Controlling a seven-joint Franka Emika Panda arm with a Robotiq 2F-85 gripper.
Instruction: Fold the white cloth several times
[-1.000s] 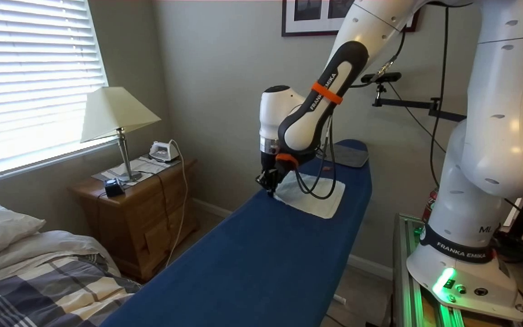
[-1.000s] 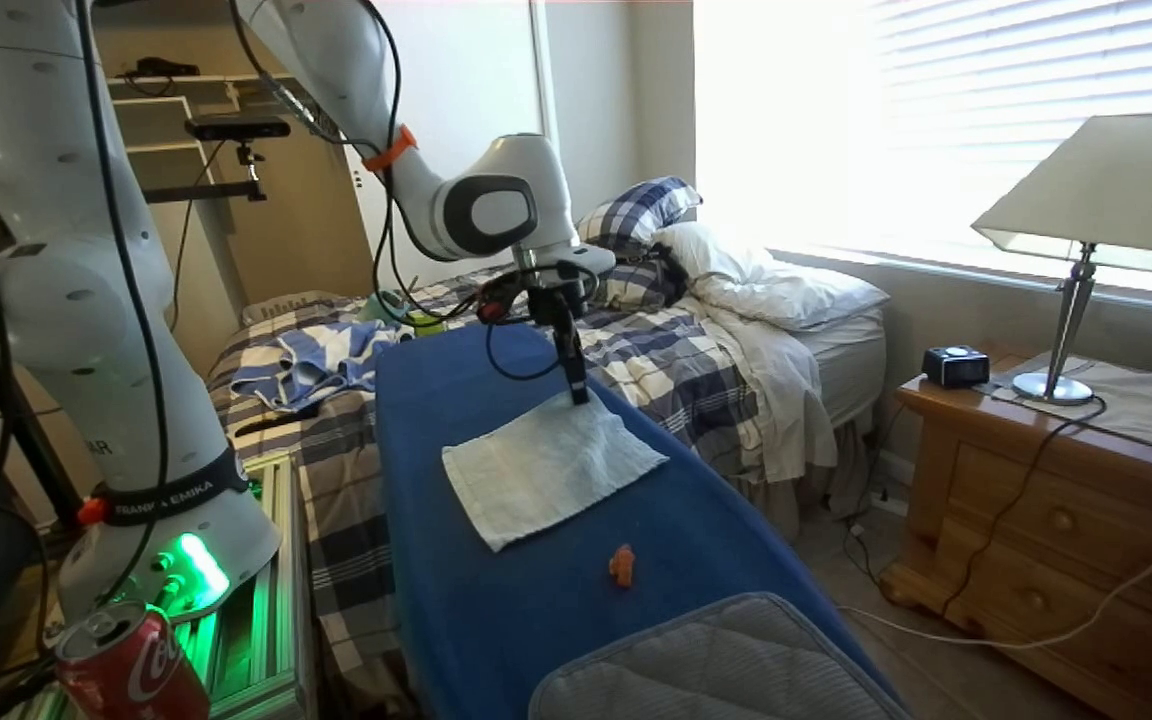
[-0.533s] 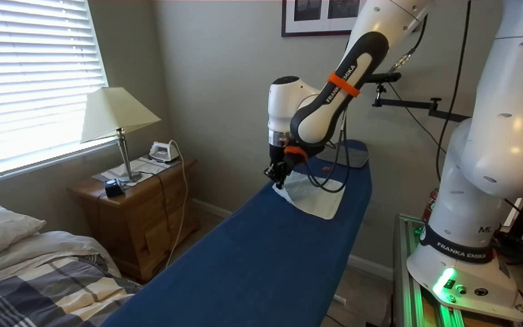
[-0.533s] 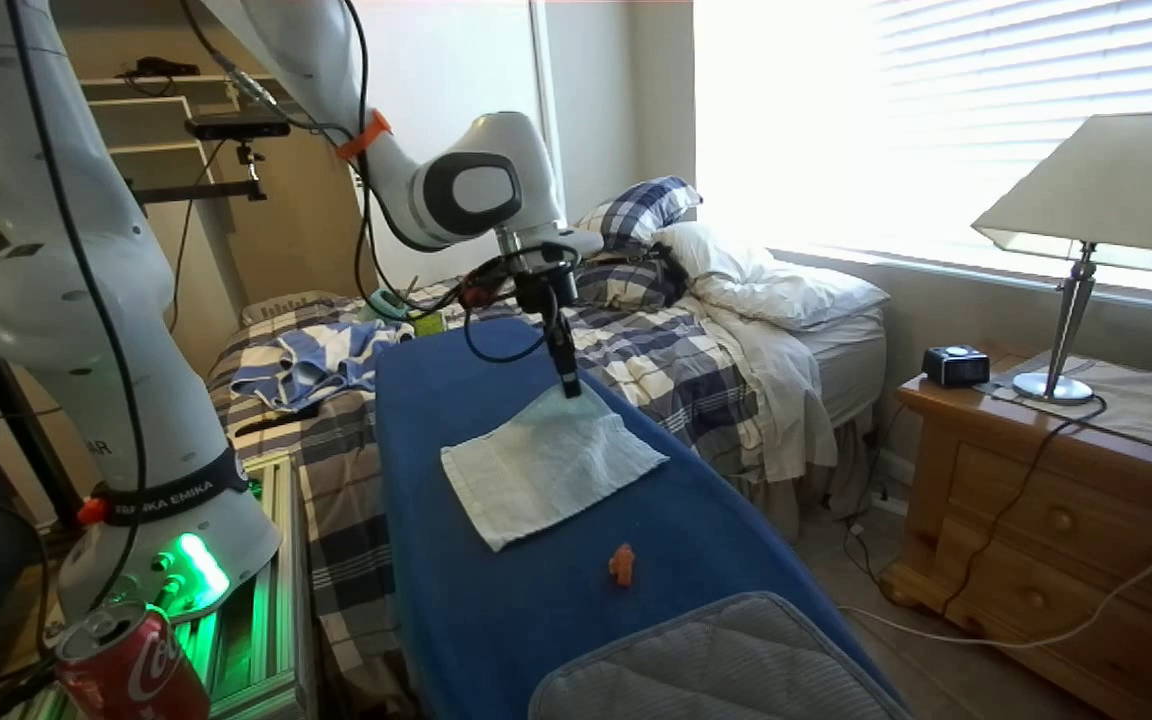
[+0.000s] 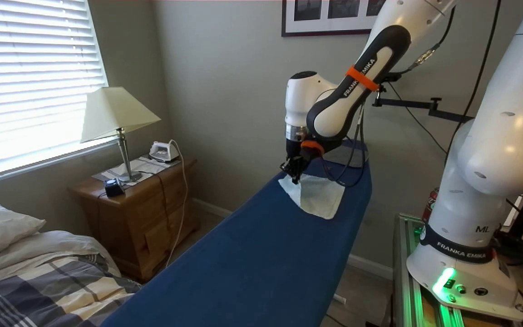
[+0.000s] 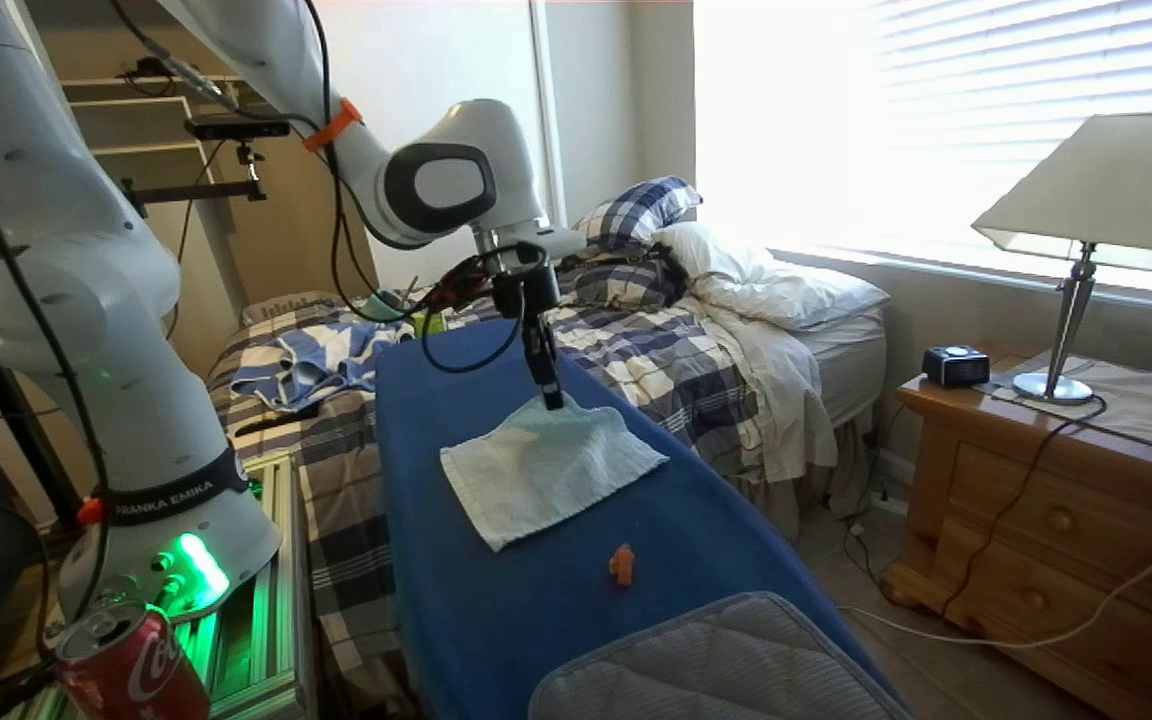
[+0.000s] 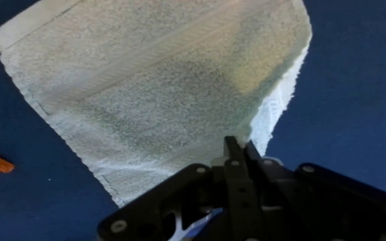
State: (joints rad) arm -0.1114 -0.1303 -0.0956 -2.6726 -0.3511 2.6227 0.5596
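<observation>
The white cloth [image 5: 324, 198] lies on the blue ironing board [image 5: 252, 254]. In an exterior view it spreads with one edge raised into a small peak [image 6: 542, 468]. My gripper [image 5: 295, 181] points down at that edge, and its fingertips also show in an exterior view [image 6: 553, 403]. In the wrist view the gripper [image 7: 241, 142] is shut with a pinch of the cloth [image 7: 139, 97] between its tips. The held edge is lifted and drawn inward. A brighter white strip of cloth shows beside the fingers, against the board.
A small orange object [image 6: 621, 566] and a grey quilted pad [image 6: 716, 665] lie on the board near the cloth. A bed [image 6: 656, 350] stands along the board. A wooden nightstand [image 5: 139, 218] holds a lamp [image 5: 118, 113] and an iron [image 5: 164, 151]. A soda can [image 6: 131, 665] stands near the robot base.
My gripper has moved inward over the cloth, toward the robot base side, carrying the held edge with it. That edge is now raised and shifted; the rest of the cloth stays in place.
</observation>
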